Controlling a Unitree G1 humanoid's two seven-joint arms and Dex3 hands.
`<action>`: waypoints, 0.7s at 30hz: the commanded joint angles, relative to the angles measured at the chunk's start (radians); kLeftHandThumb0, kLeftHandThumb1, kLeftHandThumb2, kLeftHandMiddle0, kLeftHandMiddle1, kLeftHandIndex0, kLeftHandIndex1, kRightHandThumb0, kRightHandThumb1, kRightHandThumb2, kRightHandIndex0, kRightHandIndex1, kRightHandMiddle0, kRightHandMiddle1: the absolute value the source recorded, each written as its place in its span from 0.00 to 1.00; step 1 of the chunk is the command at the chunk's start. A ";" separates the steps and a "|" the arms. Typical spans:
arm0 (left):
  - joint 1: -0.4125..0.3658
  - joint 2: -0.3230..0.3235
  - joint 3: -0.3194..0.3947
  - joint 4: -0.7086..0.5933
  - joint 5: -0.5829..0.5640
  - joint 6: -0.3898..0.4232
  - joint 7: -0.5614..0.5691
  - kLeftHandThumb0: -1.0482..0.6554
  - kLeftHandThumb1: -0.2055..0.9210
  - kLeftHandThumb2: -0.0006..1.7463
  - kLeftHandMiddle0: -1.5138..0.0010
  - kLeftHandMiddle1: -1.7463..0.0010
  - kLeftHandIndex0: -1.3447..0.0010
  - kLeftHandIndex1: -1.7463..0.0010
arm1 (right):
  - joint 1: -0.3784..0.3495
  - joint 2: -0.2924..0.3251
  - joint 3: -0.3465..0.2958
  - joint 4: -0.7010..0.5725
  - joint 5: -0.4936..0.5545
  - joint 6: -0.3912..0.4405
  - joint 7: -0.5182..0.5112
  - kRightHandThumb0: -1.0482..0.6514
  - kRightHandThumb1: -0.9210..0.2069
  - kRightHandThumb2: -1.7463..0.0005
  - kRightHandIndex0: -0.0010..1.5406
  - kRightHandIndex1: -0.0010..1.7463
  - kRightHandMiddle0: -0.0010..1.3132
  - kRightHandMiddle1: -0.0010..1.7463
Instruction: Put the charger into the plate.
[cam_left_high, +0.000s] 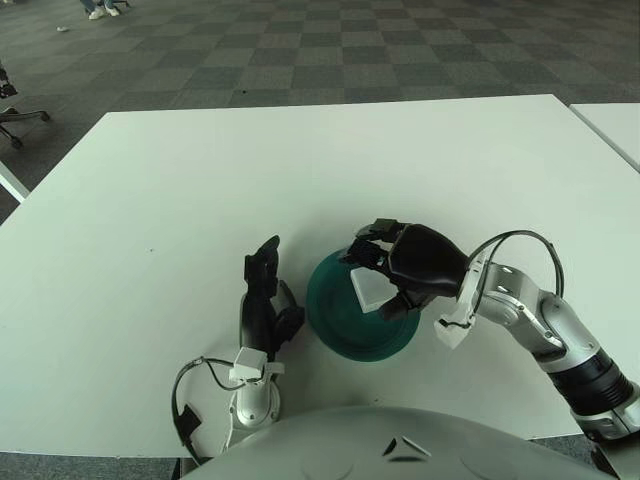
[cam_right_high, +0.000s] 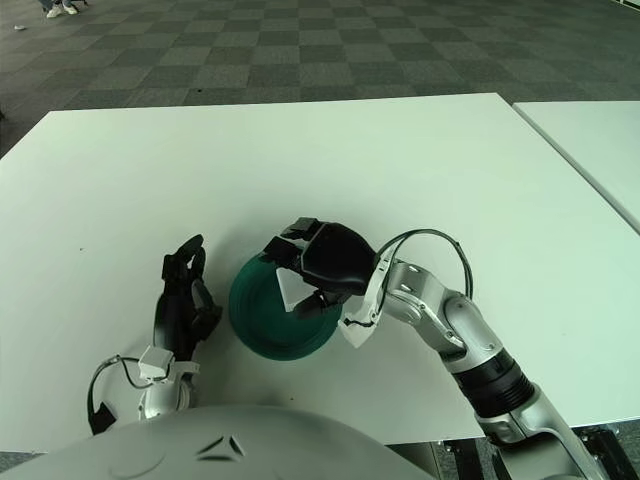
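A dark green plate (cam_left_high: 345, 330) sits on the white table (cam_left_high: 300, 170) near its front edge. My right hand (cam_left_high: 385, 275) hangs over the right part of the plate, fingers curled around a small white charger (cam_left_high: 367, 289), which is held just above the plate's inside. It also shows in the right eye view (cam_right_high: 291, 289) over the plate (cam_right_high: 262, 325). My left hand (cam_left_high: 266, 300) shows just left of the plate, fingers relaxed and holding nothing.
A second white table (cam_left_high: 615, 125) stands at the far right. Beyond the table's far edge is checkered carpet (cam_left_high: 300, 50). A cable loop (cam_left_high: 185, 395) hangs at my left wrist near the front edge.
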 joint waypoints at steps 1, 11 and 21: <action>-0.006 -0.048 -0.013 0.034 -0.017 0.053 0.003 0.11 1.00 0.59 0.82 1.00 1.00 0.55 | 0.031 0.024 -0.041 0.041 0.098 0.017 -0.027 0.08 0.00 0.42 0.15 0.02 0.00 0.26; 0.035 -0.034 -0.012 0.013 -0.034 0.039 0.011 0.10 1.00 0.58 0.82 1.00 1.00 0.54 | 0.130 0.245 -0.184 0.150 0.641 0.232 -0.076 0.14 0.00 0.52 0.19 0.02 0.00 0.36; 0.062 -0.021 -0.005 0.007 -0.103 0.014 -0.028 0.06 1.00 0.57 0.79 0.99 1.00 0.49 | 0.197 0.448 -0.321 0.268 0.986 0.334 -0.104 0.18 0.00 0.56 0.33 0.07 0.02 0.55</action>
